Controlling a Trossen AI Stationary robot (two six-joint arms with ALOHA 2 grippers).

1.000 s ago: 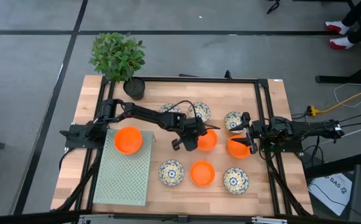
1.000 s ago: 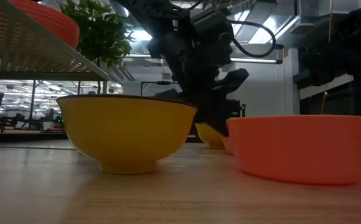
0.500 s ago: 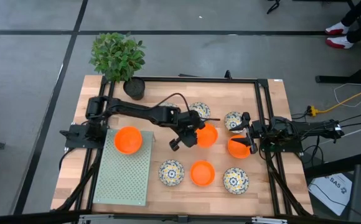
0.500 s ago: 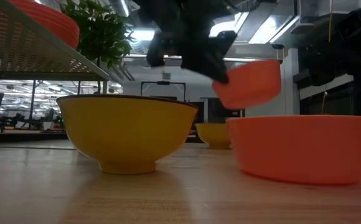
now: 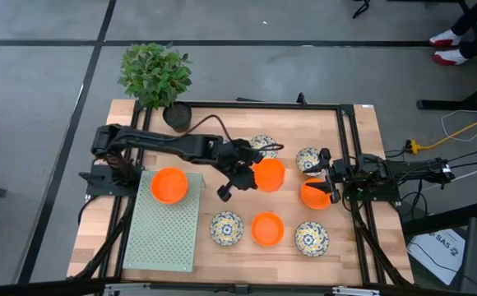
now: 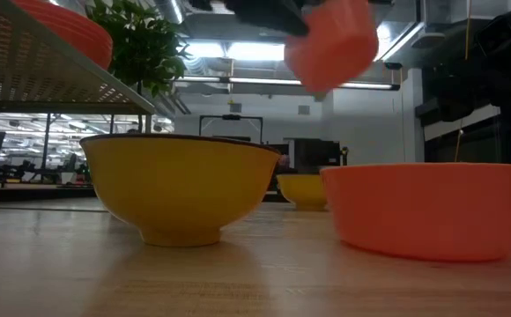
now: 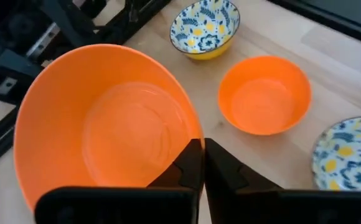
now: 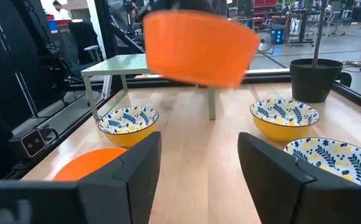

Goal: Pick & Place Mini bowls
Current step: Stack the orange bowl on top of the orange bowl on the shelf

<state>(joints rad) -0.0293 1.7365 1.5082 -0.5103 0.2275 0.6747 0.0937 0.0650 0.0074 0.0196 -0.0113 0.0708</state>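
Mini bowls are scattered over the wooden bench point(image 5: 362, 131), and one plain orange bowl point(image 5: 267, 174) is off the surface, pinched at its rim by the left end effector point(image 5: 244, 171). In the left wrist view the two dark fingers point(image 7: 196, 165) are closed together on the near wall of that lifted bowl, which tilts toward the camera. In the low view it hangs high in the air, well above the bowls resting on the bench.

Taking the lifted bowl as the landmark: a second orange bowl point(image 5: 169, 185) sits well to its left on top of the pale green perforated rack point(image 5: 163, 234). A third orange bowl point(image 5: 266, 228) rests on the bench directly in front of it, flanked by two floral bowls point(image 5: 226, 227) and point(image 5: 311, 237). Just behind it lies another floral bowl point(image 5: 263, 145), and a further floral one point(image 5: 307, 158) is behind and to its right. The black plant pot point(image 5: 177, 116) stands far back to its left.

The right end effector point(image 5: 327, 181) is to the right of the lifted bowl, fingers spread apart, above an orange bowl point(image 5: 314, 194) resting on the bench.
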